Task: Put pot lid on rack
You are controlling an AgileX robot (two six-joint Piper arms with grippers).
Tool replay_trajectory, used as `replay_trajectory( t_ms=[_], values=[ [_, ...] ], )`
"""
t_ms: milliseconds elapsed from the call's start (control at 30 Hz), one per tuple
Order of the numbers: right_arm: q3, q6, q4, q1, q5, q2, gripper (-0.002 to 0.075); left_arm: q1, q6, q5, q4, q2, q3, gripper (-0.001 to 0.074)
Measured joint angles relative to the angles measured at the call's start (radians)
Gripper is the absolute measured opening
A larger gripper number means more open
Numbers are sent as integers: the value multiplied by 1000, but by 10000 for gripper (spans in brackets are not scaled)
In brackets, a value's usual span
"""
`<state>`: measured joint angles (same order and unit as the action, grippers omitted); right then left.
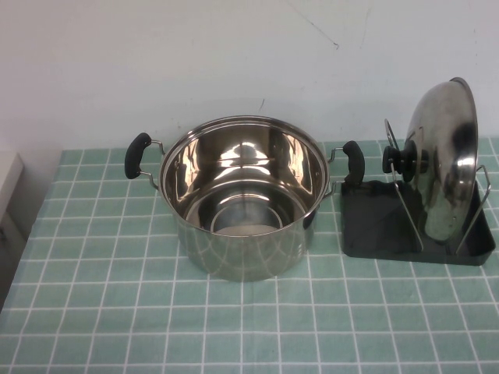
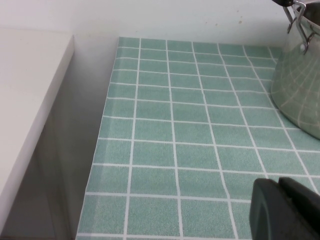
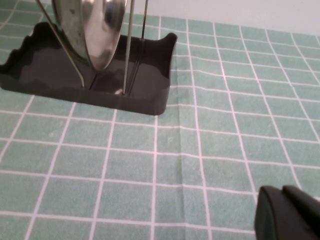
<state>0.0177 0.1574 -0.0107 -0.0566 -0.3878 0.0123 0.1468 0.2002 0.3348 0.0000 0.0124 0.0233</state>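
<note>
The shiny steel pot lid [image 1: 446,156] stands on edge in the rack, leaning between the wire loops [image 1: 411,222], its black knob [image 1: 401,160] facing the pot. The rack's dark grey tray [image 1: 374,226] sits at the table's right. In the right wrist view the lid's lower edge [image 3: 97,30] rests between the wires [image 3: 128,50] on the tray [image 3: 55,82]. My right gripper [image 3: 281,190] is shut and empty, over the cloth, apart from the rack. My left gripper [image 2: 279,182] is shut and empty, over the cloth left of the pot. Neither arm shows in the high view.
The deep steel pot [image 1: 242,195] with two black side handles stands open at the table's middle; its side also shows in the left wrist view [image 2: 300,90]. A white cabinet [image 2: 30,100] stands beyond the table's left edge. A white wall runs behind the green checked cloth [image 1: 234,327].
</note>
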Motion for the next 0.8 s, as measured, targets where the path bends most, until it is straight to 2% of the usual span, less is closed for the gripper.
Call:
replay_trajectory(
  t_ms=[233,400,500,633,800],
  values=[
    [0,0,1,18,1,0,-3,0,0,0,0,0,0,-2],
    [0,-6,11,197,1,-2,-3,0,0,0,0,0,0,-2],
    [0,-16,11,262,1,-9,-3,0,0,0,0,0,0,-2],
    [0,-30,18,223,1,-4,-3,0,0,0,0,0,0,-2],
    [0,-33,20,57,1,-1,-3,0,0,0,0,0,0,-2]
  ],
)
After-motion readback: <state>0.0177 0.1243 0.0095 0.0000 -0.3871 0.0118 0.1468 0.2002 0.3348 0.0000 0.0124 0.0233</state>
